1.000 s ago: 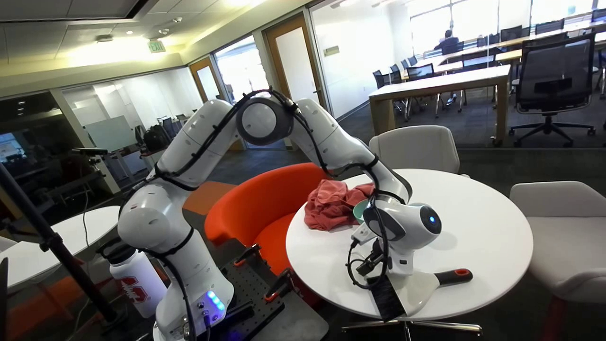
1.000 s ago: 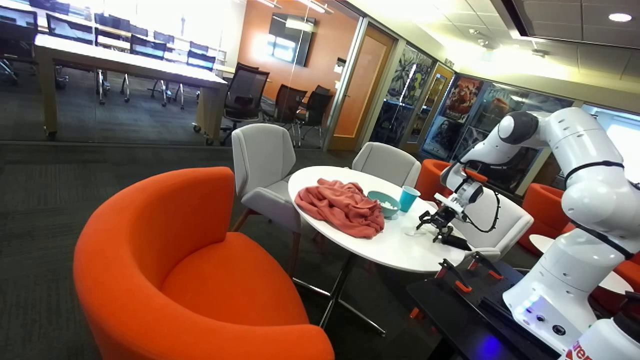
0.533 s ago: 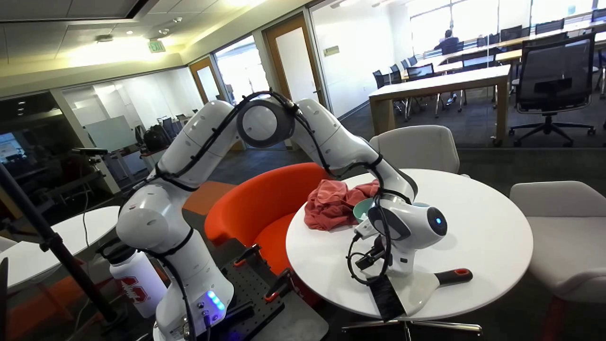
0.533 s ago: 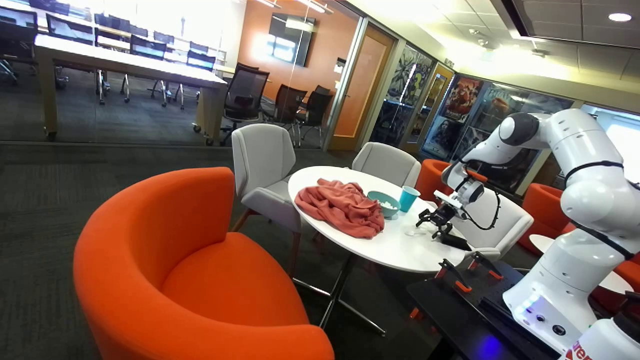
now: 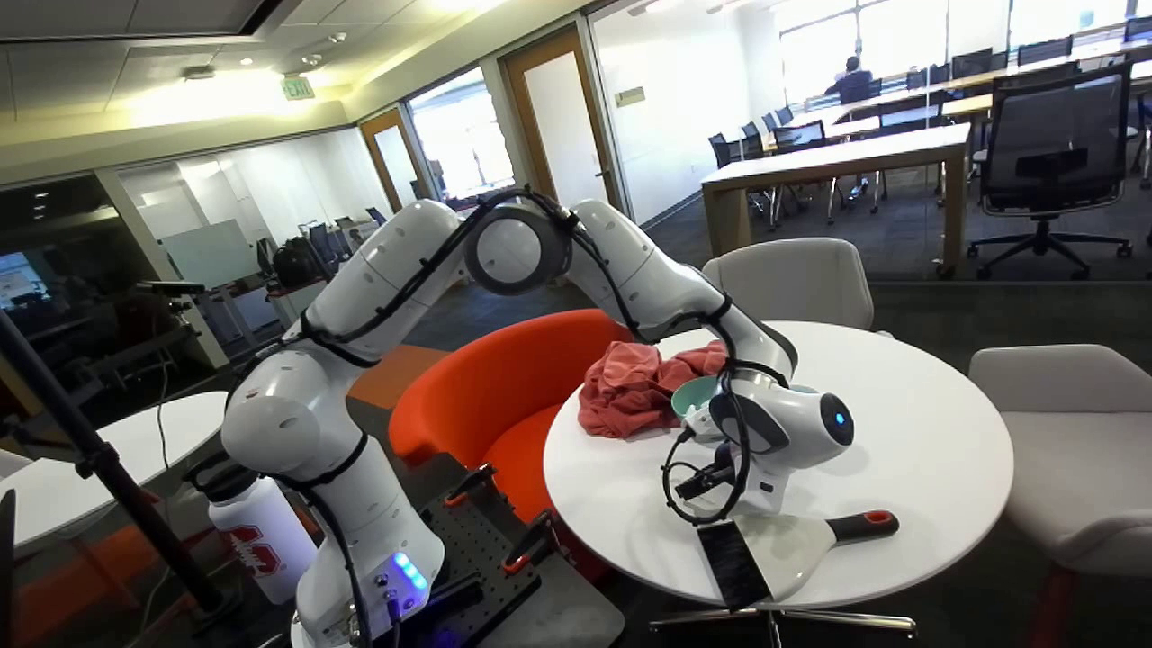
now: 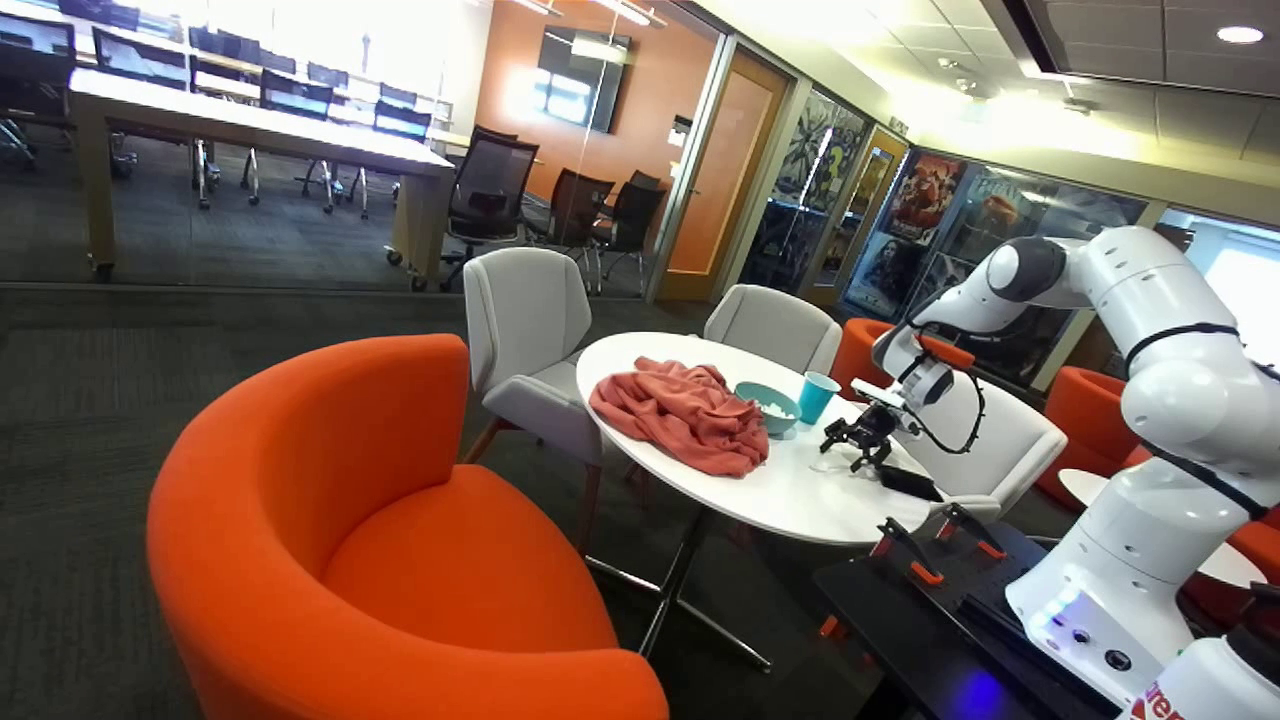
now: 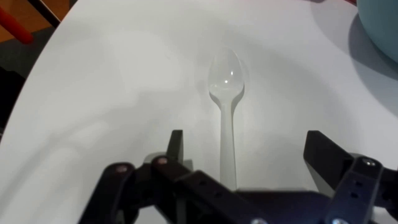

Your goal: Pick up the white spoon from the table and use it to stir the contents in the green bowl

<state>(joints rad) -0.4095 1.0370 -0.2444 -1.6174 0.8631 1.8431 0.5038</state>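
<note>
The white plastic spoon (image 7: 227, 133) lies flat on the white table, bowl end away from the gripper in the wrist view. My gripper (image 7: 244, 133) is open, its fingers standing apart on either side of the handle, which is nearer the left finger. The handle's end is hidden behind the gripper. The fingers are not touching the spoon. In an exterior view the gripper (image 6: 842, 455) hangs low over the table. The green bowl (image 6: 784, 424) holds white bits and stands near it; it is partly hidden by the arm in an exterior view (image 5: 689, 397). Its side seems to show in the wrist view (image 7: 381, 28).
A red cloth (image 6: 690, 415) is heaped beside the bowl, and a blue cup (image 6: 817, 399) stands on its other side. A brush-like tool with a pale body (image 5: 796, 549) and black handle lies near the table edge. Chairs surround the round table (image 5: 918, 432).
The gripper has shifted over the table toward the bowl and cup, away from the brush-like tool. The arm's elbow has dropped a little. The jaws look open throughout.
</note>
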